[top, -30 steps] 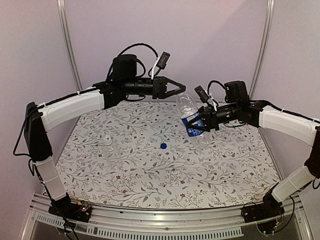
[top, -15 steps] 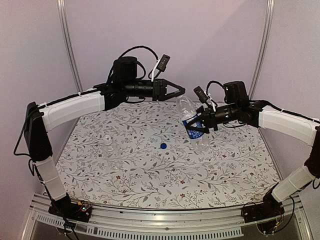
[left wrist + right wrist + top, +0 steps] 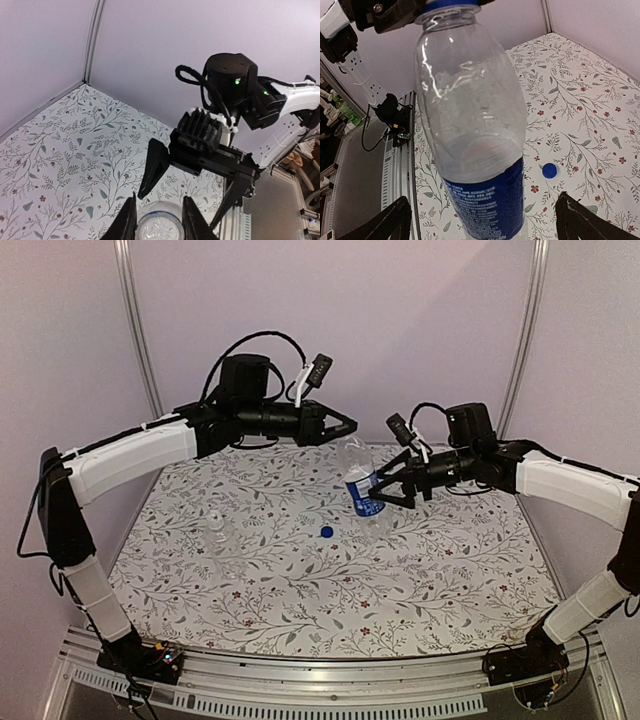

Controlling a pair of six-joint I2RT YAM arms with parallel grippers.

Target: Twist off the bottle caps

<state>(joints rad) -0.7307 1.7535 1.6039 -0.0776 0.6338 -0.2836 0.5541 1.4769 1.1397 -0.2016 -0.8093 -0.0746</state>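
The taller bottle [image 3: 358, 480], clear with a blue label band, hangs tilted in the air above the middle of the table. Its mouth [image 3: 157, 229] is open, with a blue ring round it. My left gripper [image 3: 347, 428] is shut on the neck, one finger [image 3: 125, 222] on each side. My right gripper [image 3: 378, 492] is open, its jaws wide on both sides of the label [image 3: 490, 200] and apart from it. The blue cap [image 3: 326, 532] lies on the cloth beside the bottle, also seen in the right wrist view [image 3: 549, 170]. The shorter clear bottle [image 3: 217, 532] stands upright at the left; its pale cap is hard to make out.
A floral cloth [image 3: 300, 590] covers the table. Metal posts [image 3: 135, 330] and pale walls close the back and sides. An aluminium rail [image 3: 300, 675] runs along the near edge between the arm bases.
My right gripper has opened off the taller bottle. My left gripper has moved left with the neck, and the bottle has shifted left with it.
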